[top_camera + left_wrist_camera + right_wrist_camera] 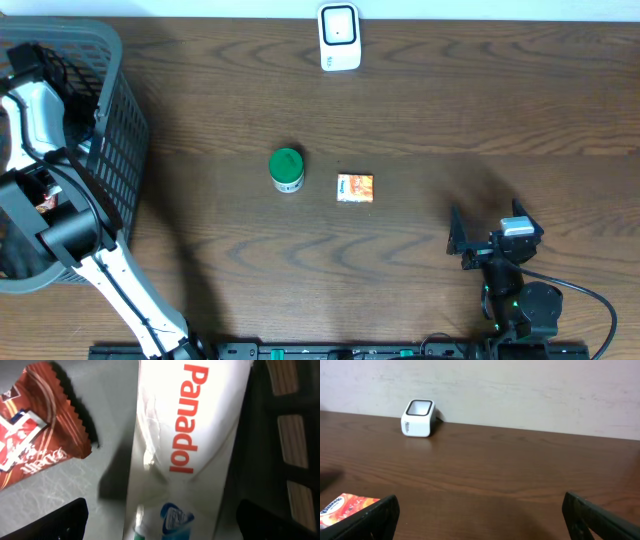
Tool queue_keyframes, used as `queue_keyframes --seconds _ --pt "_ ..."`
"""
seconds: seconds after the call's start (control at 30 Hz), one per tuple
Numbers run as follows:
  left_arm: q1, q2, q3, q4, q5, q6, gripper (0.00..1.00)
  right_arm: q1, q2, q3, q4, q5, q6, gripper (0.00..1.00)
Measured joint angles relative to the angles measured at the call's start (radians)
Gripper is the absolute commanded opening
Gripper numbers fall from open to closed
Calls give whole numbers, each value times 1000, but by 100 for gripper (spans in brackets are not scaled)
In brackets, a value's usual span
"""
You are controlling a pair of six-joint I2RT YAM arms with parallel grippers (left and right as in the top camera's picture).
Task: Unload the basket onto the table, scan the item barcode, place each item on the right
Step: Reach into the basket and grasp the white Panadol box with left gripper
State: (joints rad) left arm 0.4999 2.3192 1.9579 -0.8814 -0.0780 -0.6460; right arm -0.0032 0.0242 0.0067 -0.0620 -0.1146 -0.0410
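Currently: the left end effector [160, 512] is down inside the grey basket [125, 120]. Its jaws are spread wide and hold nothing, with one finger on either side of the white Panadol box [185, 450], which lies flat on the basket floor. I take that box to be the item to scan. The right end effector [481, 505] is likewise released and empty, low over the surface [450, 110] at the near right.

Risks, as I judge them:
- A brown snack wrapper [40, 430] lies just beside the box. A skewed close could pinch its crimped edge along with the box, or instead of it.
- The box sits near the basket's slotted wall, so the finger on that side has little room. It could catch a slot on the way down or drag the wall on the lift.
- The box face looks glossy and the card thin. A light grip may slip, a hard one may crush it.
- No barcode shows on the upward face, so the box may reach the scanner turned the wrong way.
- The box must clear the basket rim on the way out. A low exit would knock it loose.

Room: the barcode scanner [339, 38] stands at the far edge, well apart from the basket. A green-lidded jar [286, 170] and a small orange box [355, 188] sit near each other mid-surface. The far strip between basket and scanner is bare, and the right arm is well apart from it.
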Motion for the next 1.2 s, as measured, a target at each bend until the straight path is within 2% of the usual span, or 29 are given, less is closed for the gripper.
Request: queue_keyframes --seconds 0.3,0.33,0.37,0.43,0.57,1.0,1.2 --pt "-3 -4 -57 81 -25 14 95 0 0 0 0 0 0 99" --pt "-4 -5 -62 87 -30 16 91 0 0 0 0 0 0 99" --pt "-5 -7 -67 93 -34 17 76 0 0 0 0 0 0 99" --pt "-5 -9 -71 93 -43 19 62 0 0 0 0 0 0 99" --pt "-3 -10 -72 78 -44 22 51 0 0 0 0 0 0 99" --pt "25 -66 -112 5 -22 18 48 0 0 0 0 0 0 99" --pt "80 -259 -122 -26 -14 18 49 0 0 0 0 0 0 99"
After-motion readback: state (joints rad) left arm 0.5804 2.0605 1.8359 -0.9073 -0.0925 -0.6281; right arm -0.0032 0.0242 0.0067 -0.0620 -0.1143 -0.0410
